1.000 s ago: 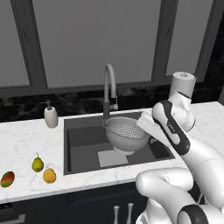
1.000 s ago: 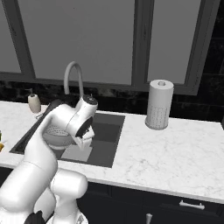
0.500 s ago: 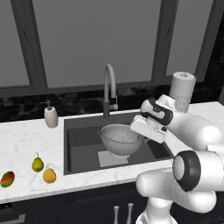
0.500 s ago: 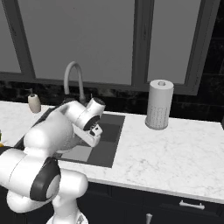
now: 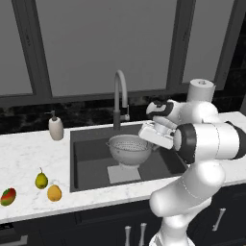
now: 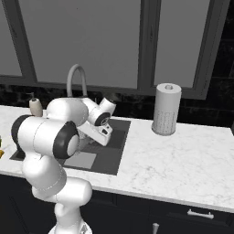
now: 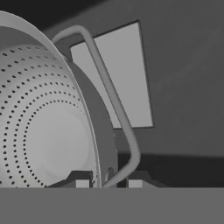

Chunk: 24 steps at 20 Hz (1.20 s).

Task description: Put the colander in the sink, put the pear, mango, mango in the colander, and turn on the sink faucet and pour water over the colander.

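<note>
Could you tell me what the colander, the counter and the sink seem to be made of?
The colander, held by the gripper inside the sink, looks like thin silvery metal: pale sheen, rows of fine holes, a wire handle.
The counter seems to be polished white marble or an imitation, with faint grey veining.
The sink looks like matte dark grey composite or coated metal; the render leaves it open.

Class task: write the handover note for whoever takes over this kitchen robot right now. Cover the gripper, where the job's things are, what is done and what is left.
Gripper: shut on the colander rim, holding it low inside the sink; whether it touches the bottom is unclear.
Pear, orange-yellow mango and red-green mango: on the counter left of the sink.
Sink faucet: no water running.
Done: colander carried into the sink.
Left: release it, load the three fruits, turn on the faucet over the colander.
</note>
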{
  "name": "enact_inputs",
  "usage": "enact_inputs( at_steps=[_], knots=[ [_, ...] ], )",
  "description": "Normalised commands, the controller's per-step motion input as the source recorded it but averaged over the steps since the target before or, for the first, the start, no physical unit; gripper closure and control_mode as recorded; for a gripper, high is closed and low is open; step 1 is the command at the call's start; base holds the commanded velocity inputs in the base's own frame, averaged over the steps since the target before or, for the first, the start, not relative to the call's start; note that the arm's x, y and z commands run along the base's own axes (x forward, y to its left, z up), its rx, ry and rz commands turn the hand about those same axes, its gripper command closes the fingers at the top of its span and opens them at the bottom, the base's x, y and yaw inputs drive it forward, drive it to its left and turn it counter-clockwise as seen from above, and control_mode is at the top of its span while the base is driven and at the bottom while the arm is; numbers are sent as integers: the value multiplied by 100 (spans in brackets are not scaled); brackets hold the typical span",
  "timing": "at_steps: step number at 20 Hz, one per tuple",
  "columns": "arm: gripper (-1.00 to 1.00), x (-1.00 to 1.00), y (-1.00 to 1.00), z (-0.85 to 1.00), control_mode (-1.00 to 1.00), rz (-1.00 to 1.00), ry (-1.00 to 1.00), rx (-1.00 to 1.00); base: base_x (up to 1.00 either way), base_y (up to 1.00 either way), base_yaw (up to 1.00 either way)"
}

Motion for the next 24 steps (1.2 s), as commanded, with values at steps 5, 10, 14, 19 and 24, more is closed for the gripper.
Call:
enact_inputs(
  at_steps=[5,10,14,19,24],
  knots=[
    [100,9,-1,-39,-100,0,0,0,0,0,0],
    [100,-1,-2,-45,-100,0,-1,0,0,0,0],
    [100,-5,0,-46,-100,0,-10,-2,0,0,0],
    [100,2,0,-43,-100,0,-6,-1,0,0,0],
    [100,2,5,-43,-100,0,-4,-3,0,0,0]
  ],
)
